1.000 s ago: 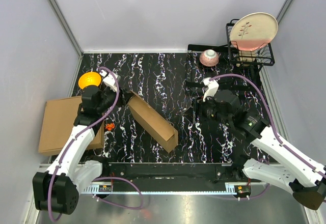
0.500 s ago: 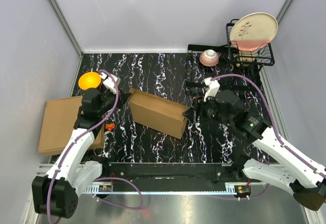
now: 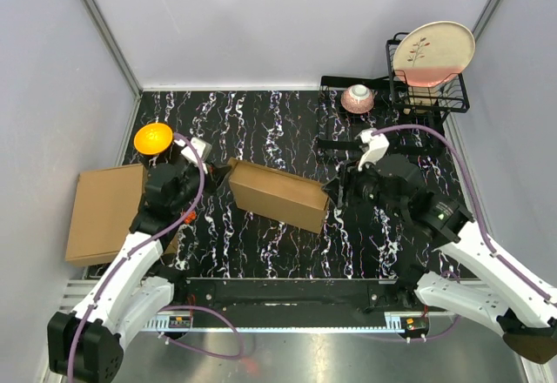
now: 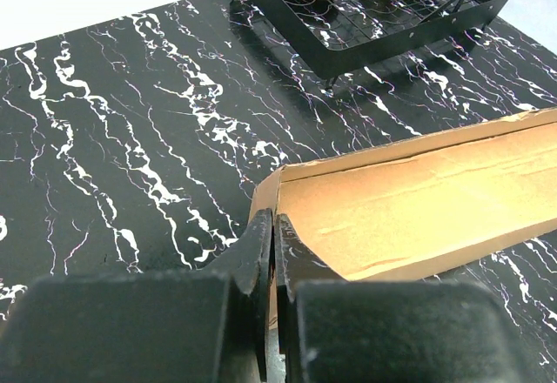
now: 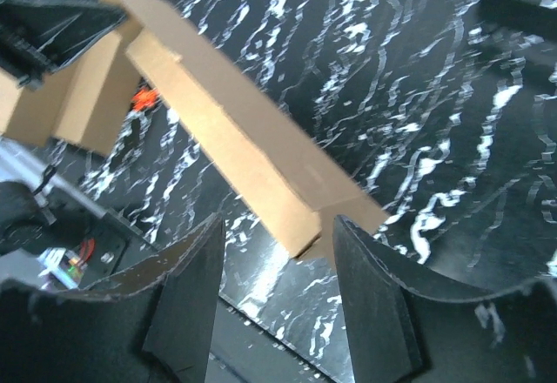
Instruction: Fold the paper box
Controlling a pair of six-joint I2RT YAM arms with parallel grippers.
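A brown paper box is held up, opened out as a long tube, above the middle of the black marbled table. My left gripper is shut on the wall at the box's left end; the left wrist view shows the jaws pinched on that cardboard edge, with the box's open inside running off to the right. My right gripper is open at the box's right end. In the right wrist view the box's end corner sits between the spread fingers without touching them.
A stack of flat cardboard lies at the left edge, with an orange bowl behind it. A small orange object lies beside the left arm. At the back right are a pink bowl on a black tray and a wire rack holding a plate.
The box has swung from a steep diagonal to nearly level and shifted right. My left gripper has moved right with it. My right gripper has backed off slightly to the right.
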